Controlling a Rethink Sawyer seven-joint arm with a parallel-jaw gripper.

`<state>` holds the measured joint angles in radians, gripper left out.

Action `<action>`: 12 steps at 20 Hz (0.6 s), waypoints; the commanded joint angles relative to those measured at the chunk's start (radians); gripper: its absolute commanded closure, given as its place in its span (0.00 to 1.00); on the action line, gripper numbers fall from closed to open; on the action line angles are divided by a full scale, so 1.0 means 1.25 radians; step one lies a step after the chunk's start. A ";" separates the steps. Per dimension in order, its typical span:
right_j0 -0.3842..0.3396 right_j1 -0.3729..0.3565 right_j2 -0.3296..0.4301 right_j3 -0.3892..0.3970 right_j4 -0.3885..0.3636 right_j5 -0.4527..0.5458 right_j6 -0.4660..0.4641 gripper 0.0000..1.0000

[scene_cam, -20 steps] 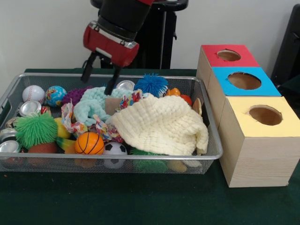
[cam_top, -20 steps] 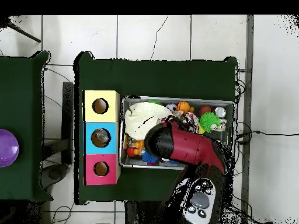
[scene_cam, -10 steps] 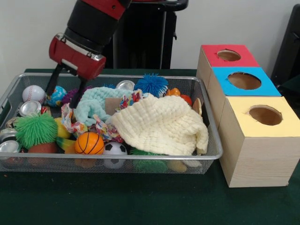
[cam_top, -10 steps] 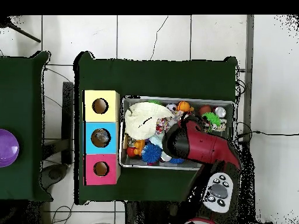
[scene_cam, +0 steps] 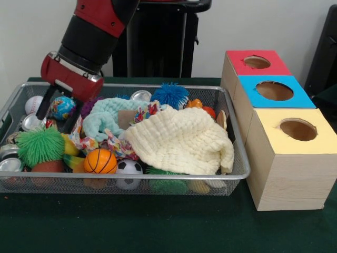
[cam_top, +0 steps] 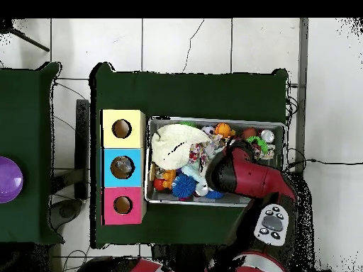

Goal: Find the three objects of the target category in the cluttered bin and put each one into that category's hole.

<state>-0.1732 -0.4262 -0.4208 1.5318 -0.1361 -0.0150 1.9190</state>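
My gripper [scene_cam: 55, 117] hangs open over the left end of the wire bin [scene_cam: 158, 185]. Its two black fingers [scene_cam: 44, 103] stand apart, and a globe-patterned ball [scene_cam: 63, 107] shows between them; I cannot tell whether they touch it. A baseball [scene_cam: 33, 104] and a silver can [scene_cam: 31, 122] lie close by. A green spiky ball [scene_cam: 40, 146], a basketball [scene_cam: 100, 161] and a soccer ball [scene_cam: 129, 167] sit at the bin's front. A cream cloth [scene_cam: 181, 139] covers the right half. In the overhead view the red arm [cam_top: 241, 176] hides the gripper.
Three boxes with round holes stand right of the bin: red [scene_cam: 256, 62], blue [scene_cam: 274, 90], yellow [scene_cam: 297, 129]. A mint cloth [scene_cam: 108, 115], a blue spiky ball [scene_cam: 170, 95] and another can [scene_cam: 141, 95] lie mid-bin. A purple bowl [cam_top: 8, 178] sits on a separate table.
My gripper has swung from the bin's middle back toward its left end and come lower, still open and holding nothing. The objects in the bin have not moved.
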 commanded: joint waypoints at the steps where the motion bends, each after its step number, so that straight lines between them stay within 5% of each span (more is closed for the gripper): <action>1: -0.027 0.063 0.090 -0.033 -0.051 -0.066 0.058 0.00; 12: -0.058 0.077 0.112 -0.049 -0.087 -0.119 0.062 0.00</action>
<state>-0.2147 -0.3754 -0.4169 1.5117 -0.1862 -0.0937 1.9190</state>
